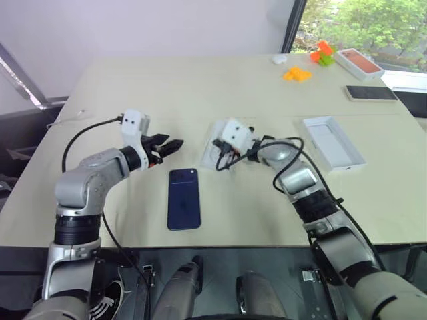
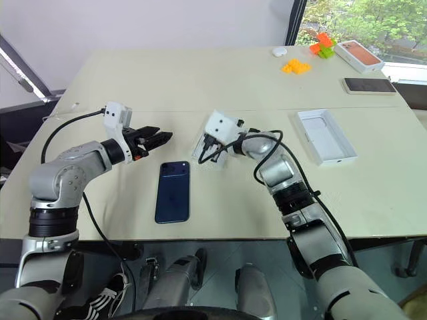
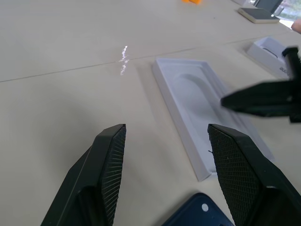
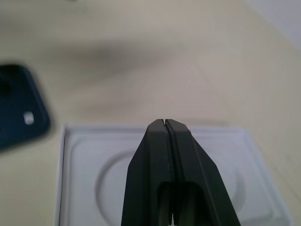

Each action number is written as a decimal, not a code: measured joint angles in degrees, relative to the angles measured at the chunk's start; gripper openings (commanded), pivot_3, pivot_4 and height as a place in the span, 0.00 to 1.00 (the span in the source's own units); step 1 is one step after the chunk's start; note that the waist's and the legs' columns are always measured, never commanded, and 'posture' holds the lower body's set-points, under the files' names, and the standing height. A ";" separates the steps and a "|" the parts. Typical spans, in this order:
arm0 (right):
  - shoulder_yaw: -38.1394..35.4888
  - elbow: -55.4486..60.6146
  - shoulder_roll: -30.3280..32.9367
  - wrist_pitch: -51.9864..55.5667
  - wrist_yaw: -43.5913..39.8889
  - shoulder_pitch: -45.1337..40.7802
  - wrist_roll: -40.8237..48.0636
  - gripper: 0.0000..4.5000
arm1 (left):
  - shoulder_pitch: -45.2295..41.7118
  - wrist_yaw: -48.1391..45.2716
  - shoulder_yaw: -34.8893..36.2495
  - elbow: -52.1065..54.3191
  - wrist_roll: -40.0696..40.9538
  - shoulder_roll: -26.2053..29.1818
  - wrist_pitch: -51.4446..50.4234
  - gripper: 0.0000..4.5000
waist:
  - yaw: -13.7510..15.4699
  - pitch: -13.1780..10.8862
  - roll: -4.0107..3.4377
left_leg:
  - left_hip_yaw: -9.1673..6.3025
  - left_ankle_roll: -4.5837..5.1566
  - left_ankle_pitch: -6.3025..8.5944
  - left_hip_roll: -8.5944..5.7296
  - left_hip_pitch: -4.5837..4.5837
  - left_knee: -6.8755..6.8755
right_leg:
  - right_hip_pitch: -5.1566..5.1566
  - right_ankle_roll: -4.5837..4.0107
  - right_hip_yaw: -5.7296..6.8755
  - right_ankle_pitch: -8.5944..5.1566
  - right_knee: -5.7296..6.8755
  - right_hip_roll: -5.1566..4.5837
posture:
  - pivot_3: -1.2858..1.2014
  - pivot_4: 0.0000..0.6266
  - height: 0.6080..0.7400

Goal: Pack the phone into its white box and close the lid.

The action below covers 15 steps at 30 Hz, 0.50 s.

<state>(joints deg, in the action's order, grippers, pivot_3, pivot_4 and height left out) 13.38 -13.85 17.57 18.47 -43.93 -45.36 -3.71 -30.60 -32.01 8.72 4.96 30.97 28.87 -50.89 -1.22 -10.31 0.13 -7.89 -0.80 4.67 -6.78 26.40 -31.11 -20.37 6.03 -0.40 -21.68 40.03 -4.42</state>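
Phone (image 1: pixel 183 199), dark blue, face down on beige table (image 1: pixel 200 87), between both arms, near front edge. White box (image 3: pixel 197 106) just beyond phone, empty, oval recess in floor. Lid (image 1: pixel 332 141) well apart to right, open side up, empty. Far corner by window: orange-topped box (image 1: pixel 358 63), black phone (image 1: pixel 371 93), orange blocks (image 1: pixel 297 74). Left gripper (image 1: pixel 175 145) spread, holding nothing, above table beside phone's camera corner. Right gripper (image 4: pixel 165 123) pressed together, empty, poised over white box.
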 measured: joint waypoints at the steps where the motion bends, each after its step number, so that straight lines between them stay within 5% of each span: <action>1: -0.55 1.34 0.42 0.64 -1.05 0.01 1.18 0.01 | 0.49 -0.60 0.17 0.22 0.08 0.67 0.20 0.65 | 0.02 0.00 0.00 | 0.00 0.00 0.00 0.00 0.01 0.00 | -0.01 0.00 0.00 0.00 0.00 0.00 | 0.52 0.24 1.00; 4: -0.81 5.85 2.34 3.49 -4.93 0.67 4.31 0.01 | 3.23 -4.12 0.46 1.48 0.39 3.77 1.65 0.65 | 0.01 0.00 0.00 | 0.01 -0.07 0.05 0.00 0.01 0.03 | -0.05 -0.01 -0.03 -0.01 -0.01 -0.01 | 0.52 0.24 1.00; 6: -0.81 8.42 3.50 6.70 -7.66 1.88 6.78 0.13 | 5.57 -7.42 0.57 2.70 1.17 6.24 2.50 0.65 | 0.01 0.00 0.00 | 0.02 -0.09 0.07 0.01 0.01 0.05 | -0.05 -0.03 -0.05 -0.01 -0.01 -0.03 | 0.52 0.24 1.00; 14: 4.93 12.63 6.50 11.69 -9.91 3.56 5.69 0.99 | 17.20 -19.59 2.90 9.22 1.91 15.74 11.34 0.65 | 0.00 -0.01 -0.03 | 0.13 -0.13 0.12 0.08 0.04 0.21 | -0.20 -0.43 -0.16 -0.15 -0.10 -0.07 | 0.52 0.24 1.00; 15: 5.95 12.62 6.41 11.83 -9.73 3.61 5.05 0.99 | 18.25 -20.68 3.04 9.70 1.81 16.12 12.76 0.65 | 0.04 -0.02 -0.04 | 0.13 -0.14 0.12 0.09 0.05 0.22 | -0.22 -0.47 -0.16 -0.16 -0.09 -0.06 | 0.52 0.24 1.00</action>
<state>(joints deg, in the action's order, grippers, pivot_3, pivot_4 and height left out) 19.33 -1.22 23.99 30.30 -53.66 -41.75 1.35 -12.35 -52.70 11.76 14.66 32.79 45.00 -38.13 -1.18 -10.33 0.09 -7.77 -0.94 4.79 -6.69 26.45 -30.88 -20.59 5.56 -0.56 -21.85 39.94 -4.49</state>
